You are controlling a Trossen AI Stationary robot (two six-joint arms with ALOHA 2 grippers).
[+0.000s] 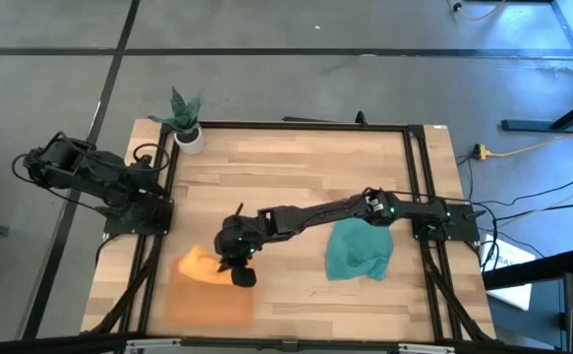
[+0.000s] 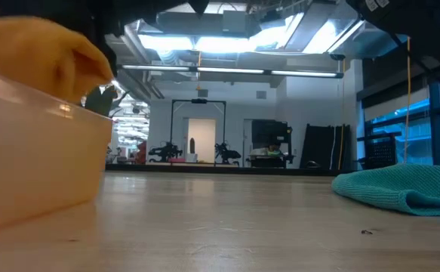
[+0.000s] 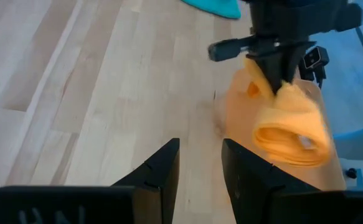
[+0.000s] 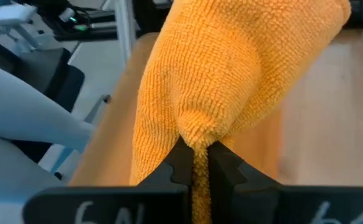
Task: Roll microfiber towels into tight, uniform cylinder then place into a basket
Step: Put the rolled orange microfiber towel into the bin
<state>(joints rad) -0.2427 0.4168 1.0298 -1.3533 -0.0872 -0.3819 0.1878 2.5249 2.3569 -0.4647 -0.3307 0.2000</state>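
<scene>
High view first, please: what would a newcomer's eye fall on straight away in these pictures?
The rolled orange towel, pinched in the right claw, hangs over the translucent basket at the table's near left corner. The teal towel lies crumpled and unrolled on the wood beside the right arm's base. The left claw waits open at the table's left edge.

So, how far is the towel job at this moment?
Done: the orange towel looks rolled. In hand: the right gripper, shut on it, holds it over the basket, not yet released. Left: the teal towel lies crumpled, unrolled, on the table. The left gripper waits open at the table's left side.
</scene>
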